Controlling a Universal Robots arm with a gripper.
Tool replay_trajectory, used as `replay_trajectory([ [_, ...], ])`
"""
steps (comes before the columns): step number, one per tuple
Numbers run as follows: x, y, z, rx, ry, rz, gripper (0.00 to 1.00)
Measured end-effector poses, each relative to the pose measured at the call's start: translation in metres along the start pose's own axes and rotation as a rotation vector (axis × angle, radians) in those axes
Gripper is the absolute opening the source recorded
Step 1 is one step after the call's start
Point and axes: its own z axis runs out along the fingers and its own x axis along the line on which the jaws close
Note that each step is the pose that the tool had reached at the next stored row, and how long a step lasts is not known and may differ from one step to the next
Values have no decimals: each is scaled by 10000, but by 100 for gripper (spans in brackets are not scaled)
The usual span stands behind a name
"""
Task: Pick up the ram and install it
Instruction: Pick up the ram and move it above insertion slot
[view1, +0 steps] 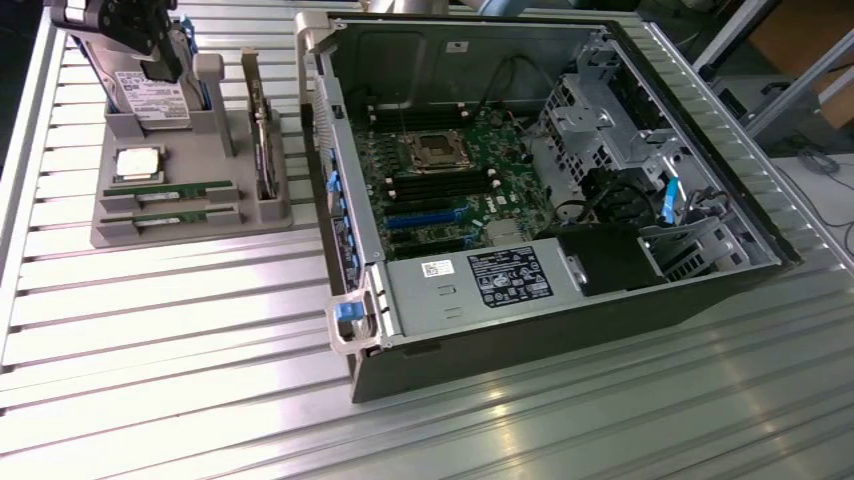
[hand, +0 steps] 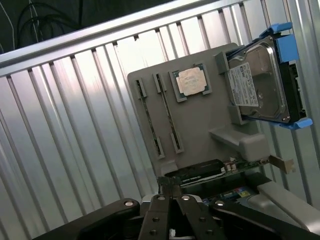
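Two ram sticks lie side by side in slots of the grey holder tray: one ram stick nearer the processor and the other ram stick beside it. In the wrist view they appear edge-on, as one ram stick and a second ram stick. My gripper hangs above the tray's far end, over the hard drive, well apart from both sticks. Its fingertips are pressed together with nothing between them, so the gripper is shut and empty.
On the tray also sit a silver processor, a hard drive in a blue bracket and an upright expansion card. The open computer case lies at the exterior view's right, its motherboard showing black memory slots.
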Motion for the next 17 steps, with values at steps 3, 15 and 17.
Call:
replay_trajectory([
  [3,0,0,0,-7,-7,-189,10],
  [15,0,0,1,-49,-44,-1258,10],
  [17,0,0,1,-61,-55,-1552,10],
])
